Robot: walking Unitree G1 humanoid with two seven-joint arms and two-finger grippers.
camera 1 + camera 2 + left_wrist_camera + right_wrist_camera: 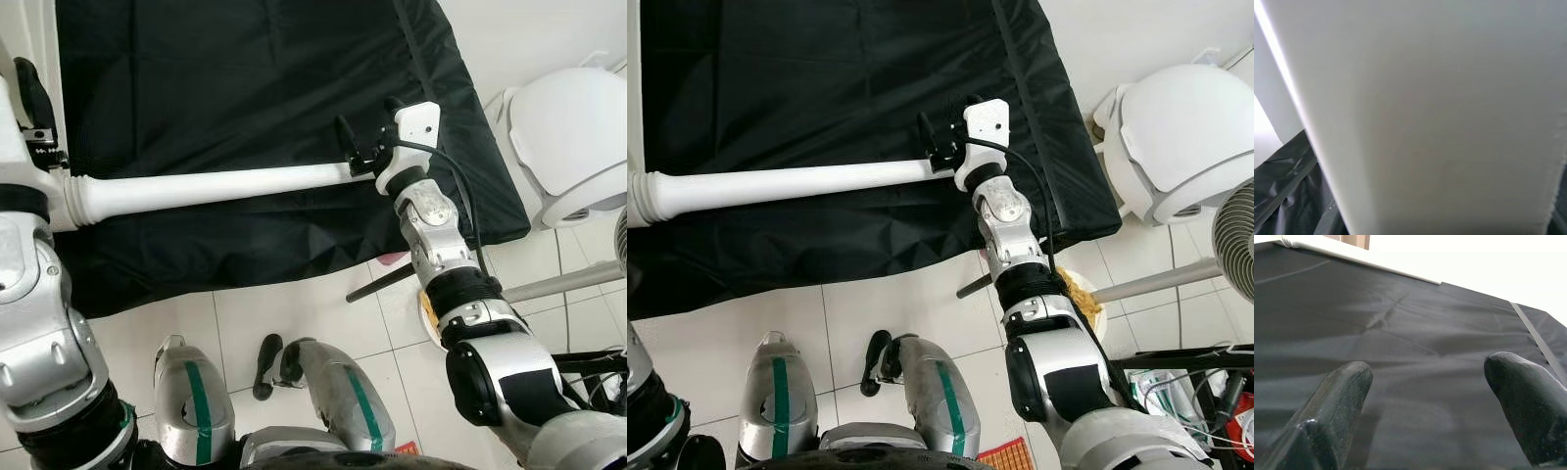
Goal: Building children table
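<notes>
Left eye view — table leg [211,186] spans black cloth [245,88].

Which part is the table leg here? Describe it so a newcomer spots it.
Find the black cloth spread over a table above the tiled floor. Lying across it is the table leg, a long white round post flaring to a ringed collar at its left end. The right gripper is at its other end.

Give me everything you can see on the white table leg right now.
The table leg is a long, round, glossy white post, looking like painted wood or plastic. It lies roughly level across the black sheet, its thick end with a ringed collar toward the robot's left, where it meets a flat white panel. It slims toward the right end. The right end effector sits at that slim tip, fingers apart; whether they touch it is unclear.
</notes>
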